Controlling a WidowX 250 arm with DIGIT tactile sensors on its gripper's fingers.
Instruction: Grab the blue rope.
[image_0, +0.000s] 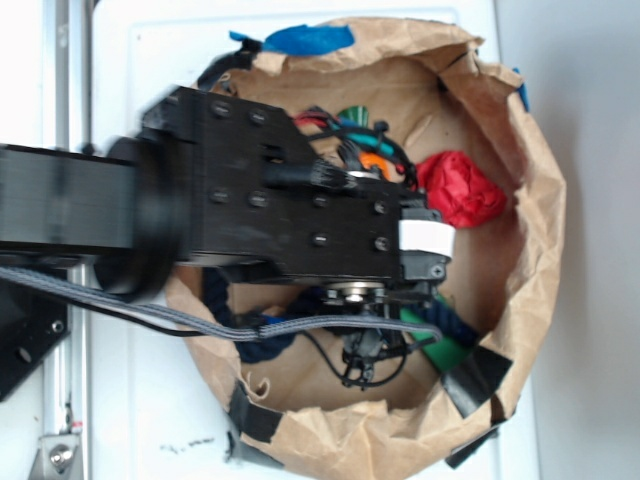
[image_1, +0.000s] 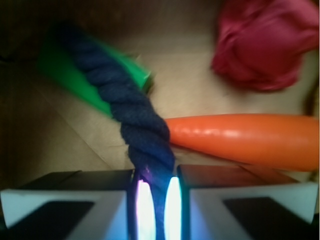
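The blue rope (image_1: 135, 110) is thick, twisted and dark navy. In the wrist view it runs from the upper left, over a green object, down between my fingers. My gripper (image_1: 156, 200) is shut on it, with the rope squeezed thin between the two glowing pads. An orange toy carrot (image_1: 240, 140) lies right beside the rope, touching it. In the exterior view the arm hides the gripper. Parts of the rope (image_0: 262, 345) show under the arm inside the brown paper bag (image_0: 530, 230).
A red cloth (image_0: 460, 188) lies at the bag's right side and shows in the wrist view (image_1: 262, 42). A green object (image_1: 75, 75) sits under the rope. A blue tape patch (image_0: 310, 40) is on the bag's top rim. A grey braided cable (image_0: 200, 320) crosses the bag's left edge.
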